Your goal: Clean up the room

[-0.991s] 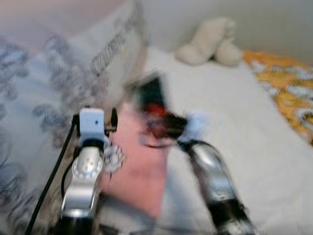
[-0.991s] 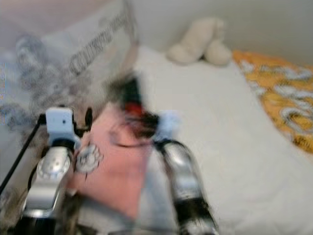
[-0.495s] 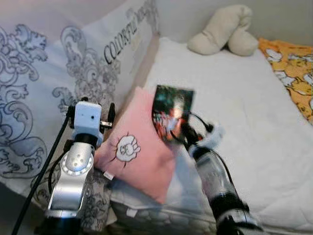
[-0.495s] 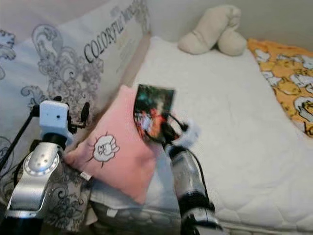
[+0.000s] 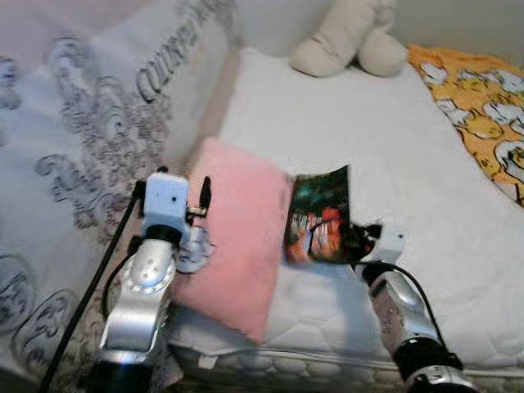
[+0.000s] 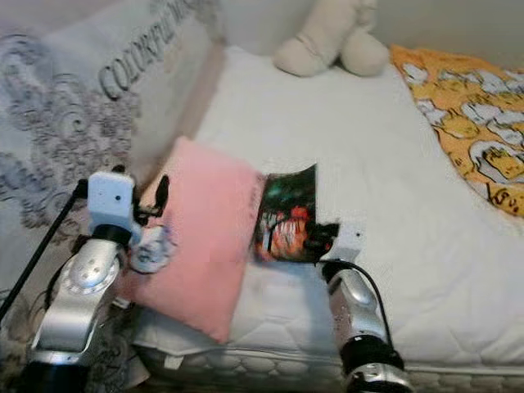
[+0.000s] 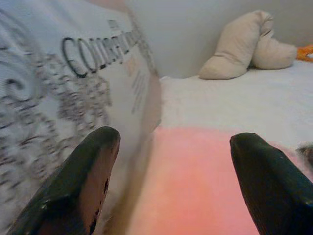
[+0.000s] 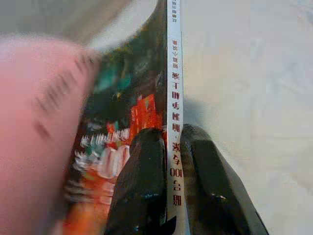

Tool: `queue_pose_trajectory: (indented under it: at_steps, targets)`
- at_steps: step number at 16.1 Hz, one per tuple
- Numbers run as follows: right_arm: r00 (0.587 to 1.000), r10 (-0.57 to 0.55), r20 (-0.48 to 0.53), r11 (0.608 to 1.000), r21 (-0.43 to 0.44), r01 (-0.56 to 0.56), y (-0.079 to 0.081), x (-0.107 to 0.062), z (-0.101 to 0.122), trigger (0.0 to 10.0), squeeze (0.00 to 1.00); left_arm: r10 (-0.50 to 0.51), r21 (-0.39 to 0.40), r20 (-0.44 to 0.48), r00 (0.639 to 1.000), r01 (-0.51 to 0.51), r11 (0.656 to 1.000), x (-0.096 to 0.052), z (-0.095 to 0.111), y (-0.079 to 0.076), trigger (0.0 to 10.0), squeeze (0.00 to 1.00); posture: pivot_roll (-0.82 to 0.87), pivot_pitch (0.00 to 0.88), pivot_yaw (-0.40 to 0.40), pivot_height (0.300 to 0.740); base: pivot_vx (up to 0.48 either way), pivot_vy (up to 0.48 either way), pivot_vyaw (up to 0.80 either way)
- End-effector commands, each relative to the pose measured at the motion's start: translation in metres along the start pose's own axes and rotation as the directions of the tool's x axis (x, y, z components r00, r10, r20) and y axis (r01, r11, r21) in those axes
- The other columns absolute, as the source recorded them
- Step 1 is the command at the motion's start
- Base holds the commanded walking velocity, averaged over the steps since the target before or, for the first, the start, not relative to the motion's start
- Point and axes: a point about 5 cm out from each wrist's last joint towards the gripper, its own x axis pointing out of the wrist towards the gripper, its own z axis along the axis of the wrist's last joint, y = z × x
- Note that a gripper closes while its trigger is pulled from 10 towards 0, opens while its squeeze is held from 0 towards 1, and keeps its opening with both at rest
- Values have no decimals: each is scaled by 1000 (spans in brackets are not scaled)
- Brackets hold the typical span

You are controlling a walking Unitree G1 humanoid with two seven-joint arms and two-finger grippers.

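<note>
Left eye view, from the robot's left: a large white cushion point(image 5: 90, 139) printed with grey scrollwork and lettering leans along the side of the bed point(image 5: 393, 164). In front of it the left claw point(image 7: 171, 161) is raised beside the cushion; the left wrist view looks between its two black fingers point(image 7: 83, 181), which stand wide apart with nothing between them, over the pink pillow point(image 5: 233, 229) toward the far end of the bed. That pillow lies on the white mattress near its front edge, its outline somewhat blurred. Just beside the pillow's right edge is a thin book point(image 5: 321, 217) with a dark green and red cover, held just above the mattress and seemingly touching the pillow. The right claw point(image 8: 168, 166) pinches it: the right wrist view shows the fingers closed narrowly on either side of the white spine, which carries printed characters that the head views cannot resolve. At the far end of the bed lies a beige plush toy point(image 5: 348, 37), and on the right an orange patterned blanket point(image 5: 475, 98) covers the mattress.
</note>
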Motion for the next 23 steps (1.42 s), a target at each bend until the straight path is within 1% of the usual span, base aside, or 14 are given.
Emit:
queue_pose_trajectory:
  at_steps: [1, 2, 3, 5, 7, 9, 10, 12, 14, 15, 18, 19, 22, 23]
  targets:
    - [1000, 8, -17, 998, -56, -9, -1, 0, 0, 0, 0, 0, -5, -3, 1000, 0, 1000, 1, -1, -2, 10000, 0, 288, 105, -11, 740, 0, 0, 0]
    - [999, 13, -32, 997, -72, -15, -3, 1, 0, 0, 0, 0, -7, 0, 1000, 0, 1000, 2, -1, -3, 10000, 0, 283, 99, -14, 740, 0, 0, 0]
    - [993, 22, -115, 995, -90, -32, -2, 1, -10, 0, 0, 4, -12, -1, 1000, -4, 1000, 3, -2, -4, 10000, 0, 285, 97, -18, 740, 0, 0, 0]
    - [981, 25, -190, 994, -104, -46, -1, -2, -23, 0, 0, 7, -15, -2, 1000, -7, 1000, 3, -2, -5, 10000, 0, 289, 96, -21, 740, 0, 0, 0]
    - [975, -2, -221, 993, -112, -23, -6, -7, -31, 0, 0, 14, -13, -4, 1000, -14, 1000, 1, -4, -4, 10000, 0, 296, 100, -24, 740, 0, 0, 0]
    - [966, -40, -255, 997, -79, 21, -14, -12, -39, 0, 0, 20, -9, -8, 1000, -21, 1000, -1, -5, -2, 10000, 0, 305, 108, -25, 740, 0, 0, 0]
    - [961, -67, -267, 998, -12, 66, -17, -14, -44, 0, 0, 22, -7, -9, 1000, -22, 1000, -2, -5, -1, 10000, 0, 308, 114, -22, 740, 0, 0, 0]
    - [935, -90, -343, 973, 169, 155, -15, -21, -61, 0, 0, 15, -1, -13, 1000, -15, 1000, -3, -6, -1, 10000, 0, 316, 118, -16, 740, 0, 0, 0]
    - [934, -77, -349, 947, 266, 178, -5, -19, -66, 0, 0, 8, 4, -10, 1000, -8, 1000, -3, -5, -1, 10000, 0, 324, 117, -15, 740, 0, 0, 0]
    - [941, -61, -332, 945, 283, 161, 3, -14, -64, 0, 0, 9, 7, -4, 1000, -9, 1000, -2, -4, 0, 10000, 0, 326, 114, -12, 740, 0, 0, 0]
    - [959, -34, -281, 955, 274, 114, 19, -1, -52, 0, 0, 10, 9, 0, 1000, -10, 1000, -1, -3, -1, 10000, 0, 326, 108, -15, 740, 0, 0, 0]
    - [960, -12, -280, 965, 247, 84, 25, 3, -48, 0, 0, 10, 6, 1, 1000, -10, 1000, -1, -3, -2, 10000, 0, 327, 107, -17, 740, 0, 0, 0]
    - [963, -8, -269, 981, 185, 60, 31, 13, -36, 0, 0, 13, -3, 6, 1000, -13, 1000, 0, -2, -4, 10000, 0, 336, 100, -33, 740, 0, 0, 0]
    - [961, -10, -277, 989, 140, 51, 31, 14, -34, 0, 0, 17, -5, 4, 1000, -17, 1000, -1, -3, -5, 10000, 0, 338, 98, -37, 740, 0, 0, 0]
